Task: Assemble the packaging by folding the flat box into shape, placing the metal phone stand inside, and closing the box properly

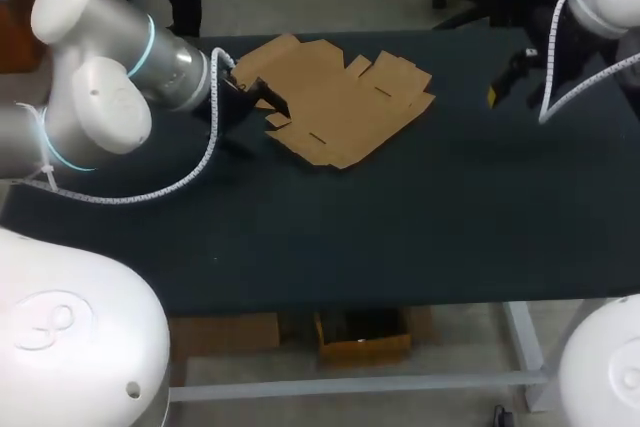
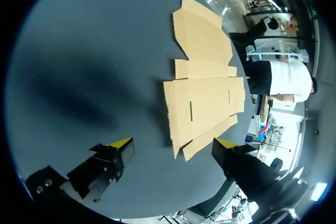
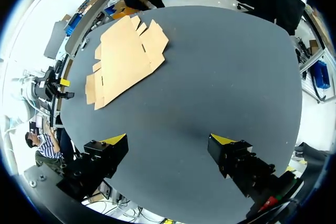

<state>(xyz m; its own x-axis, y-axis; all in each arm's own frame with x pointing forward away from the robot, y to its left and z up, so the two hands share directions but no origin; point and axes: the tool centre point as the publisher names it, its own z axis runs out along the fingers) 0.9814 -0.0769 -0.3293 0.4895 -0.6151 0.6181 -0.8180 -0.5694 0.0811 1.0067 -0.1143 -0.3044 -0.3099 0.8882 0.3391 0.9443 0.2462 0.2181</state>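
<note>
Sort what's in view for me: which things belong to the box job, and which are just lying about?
Of the job:
- flat cardboard box, lying unfolded
- left gripper, open, at the box's edge
- right gripper, open, well apart from the box
The metal phone stand does not show in any view.

Not of the job:
- the black table under it all, a small cardboard tray on the floor below, and the chairs, people and shelving in the background

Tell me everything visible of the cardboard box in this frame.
The box is a brown cardboard blank, unfolded, lying flat on the dark table, at its far side, left of middle. Its outline is irregular, with flaps, tabs and short slits. The open left gripper hangs at its edge, one finger on either side of a corner; contact cannot be told.
</note>
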